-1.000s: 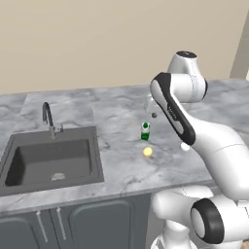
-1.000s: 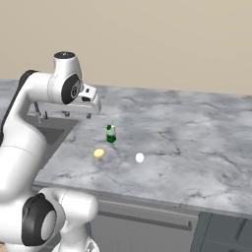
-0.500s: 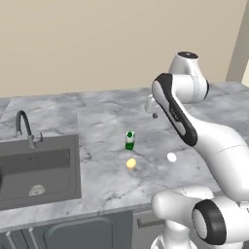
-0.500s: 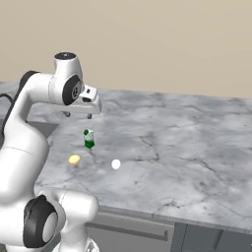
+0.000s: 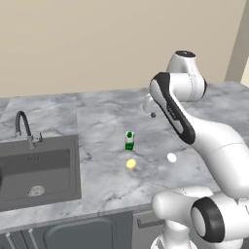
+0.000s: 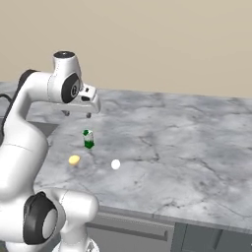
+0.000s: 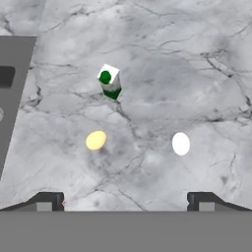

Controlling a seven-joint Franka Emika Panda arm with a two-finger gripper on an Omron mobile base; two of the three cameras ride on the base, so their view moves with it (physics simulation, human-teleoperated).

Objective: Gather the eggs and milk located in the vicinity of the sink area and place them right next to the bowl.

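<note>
Grey marble bench (image 5: 102, 185) carries everything we see. Our hand (image 6: 78, 113) hangs well above it with its fingers spread wide and nothing between them; in the hand view the two dark fingertips (image 7: 47, 201) stand far apart at the bottom edge.

Below the hand the milk (image 5: 129, 140) stands upright on the bench, a small carton with a white top, green lower part and green cap. In the hand view the milk (image 7: 110, 81) shows from above. Near it, toward the front edge, lies a small yellow roundish thing (image 5: 131, 164), and to its right, apart from it, a white egg (image 5: 171, 157). The three sit near one another without touching. From the right base view we see the milk (image 6: 88, 139), the yellow thing (image 6: 74, 159) and the egg (image 6: 115, 164) in the same spread.

To the left the sink (image 5: 34, 170) is set into the bench, dark grey, with a round drain and a curved dark faucet (image 5: 23, 127). The milk and egg lie well to its right.
</note>
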